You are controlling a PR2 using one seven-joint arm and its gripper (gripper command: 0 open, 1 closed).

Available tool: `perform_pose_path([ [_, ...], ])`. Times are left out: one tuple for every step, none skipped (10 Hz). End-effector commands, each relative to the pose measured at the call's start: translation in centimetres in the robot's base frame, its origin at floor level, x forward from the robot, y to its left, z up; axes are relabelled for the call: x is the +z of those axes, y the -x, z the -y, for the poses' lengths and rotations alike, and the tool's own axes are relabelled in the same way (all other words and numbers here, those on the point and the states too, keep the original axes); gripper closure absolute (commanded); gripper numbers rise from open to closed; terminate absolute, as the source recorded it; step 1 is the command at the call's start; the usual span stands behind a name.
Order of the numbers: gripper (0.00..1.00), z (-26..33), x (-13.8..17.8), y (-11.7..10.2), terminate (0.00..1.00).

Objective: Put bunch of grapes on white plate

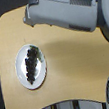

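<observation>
Lying lengthwise inside the white plate (23, 74), the bunch of grapes (31, 63) looks already placed. The arm (64, 11) sits well apart at the wooden surface's (72, 63) far edge; its claw isn't identifiable, so I cannot tell its opening. Only retreat seems left.

We reach one grey arm (66, 10) across the far edge of the counter (77, 62), from the exterior view's right toward its left. Its blunt end hangs above the counter's top edge. We cannot tell how the pincer's jaws stand.
</observation>
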Motion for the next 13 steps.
perform_pose_path([
  [0.00,15.0,2.5,-0.9,0.00],
  [0.00,17.0,2.7,-0.8,0.00],
  [0.00,19.0,3.0,-0.5,0.00],
  [0.00,21.3,3.1,-0.2,0.00],
  [0.00,23.6,3.3,0.5,0.00],
  [0.00,24.9,3.2,1.0,0.00],
  [0.00,26.6,3.2,1.6,0.00],
  [0.00,28.1,3.2,2.0,0.00],
  [0.00,29.0,3.3,2.3,0.00],
  [0.00,29.7,3.3,2.6,0.00],
  [0.00,30.2,3.5,2.9,0.00],
  [0.00,30.7,3.6,3.0,0.00],
  [0.00,31.0,3.8,3.0,0.00],
])
